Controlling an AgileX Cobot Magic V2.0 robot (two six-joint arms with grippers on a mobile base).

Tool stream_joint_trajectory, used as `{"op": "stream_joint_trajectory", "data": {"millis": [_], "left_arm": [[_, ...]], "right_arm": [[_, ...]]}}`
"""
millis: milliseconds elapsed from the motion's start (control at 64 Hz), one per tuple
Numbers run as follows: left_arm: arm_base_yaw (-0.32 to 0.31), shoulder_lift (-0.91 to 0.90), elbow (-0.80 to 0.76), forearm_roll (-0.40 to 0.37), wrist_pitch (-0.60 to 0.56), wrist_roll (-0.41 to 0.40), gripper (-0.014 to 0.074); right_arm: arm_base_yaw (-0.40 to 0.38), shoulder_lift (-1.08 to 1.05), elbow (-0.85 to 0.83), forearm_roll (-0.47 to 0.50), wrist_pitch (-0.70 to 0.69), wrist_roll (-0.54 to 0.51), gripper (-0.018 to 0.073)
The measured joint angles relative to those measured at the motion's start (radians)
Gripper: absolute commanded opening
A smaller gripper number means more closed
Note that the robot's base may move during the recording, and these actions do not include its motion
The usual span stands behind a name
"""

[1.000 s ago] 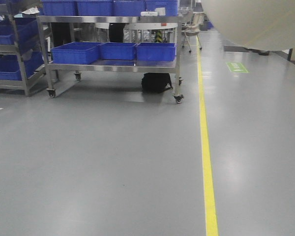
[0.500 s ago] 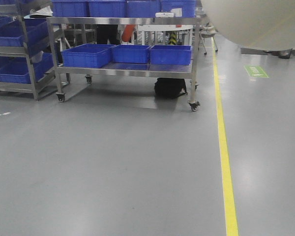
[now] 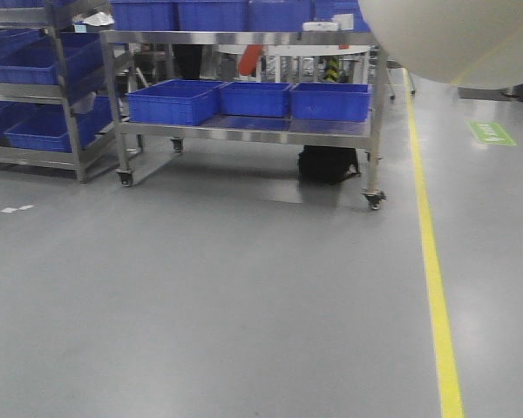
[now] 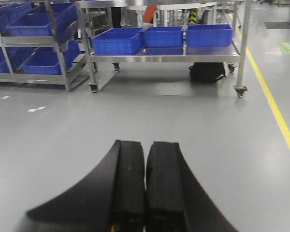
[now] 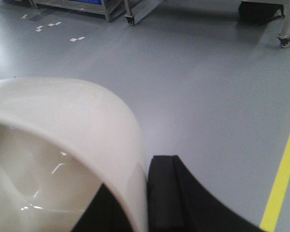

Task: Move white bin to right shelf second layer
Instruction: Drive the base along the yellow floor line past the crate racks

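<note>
The white bin point(image 3: 453, 39) fills the top right corner of the front view, held up off the floor with its rounded underside showing. Seen from the right wrist, the bin's point(image 5: 63, 125) glossy cream rim and inside fill the lower left. My right gripper point(image 5: 135, 180) is shut on the bin's wall, one black finger point(image 5: 164, 193) outside and the other inside. My left gripper point(image 4: 145, 145) is shut with nothing in it and hangs above bare grey floor. The right shelf second layer is out of view.
A steel cart on castors point(image 3: 244, 131) carries blue crates point(image 3: 174, 100) straight ahead, with a black bag point(image 3: 327, 164) under it. Another steel rack with blue crates point(image 3: 35, 96) stands at the left. A yellow floor line point(image 3: 431, 261) runs along the right.
The whole view has shifted: the steel cart and the yellow line have slid to the right in the front view and look nearer. The bin stays held at the top right.
</note>
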Motion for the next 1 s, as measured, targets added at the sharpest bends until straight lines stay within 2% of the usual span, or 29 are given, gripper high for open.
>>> {"op": "stream_joint_trajectory", "data": {"millis": [1000], "left_arm": [[0.0,0.0,0.0,0.0,0.0,0.0,0.0085]], "right_arm": [[0.0,0.0,0.0,0.0,0.0,0.0,0.0056]]}}
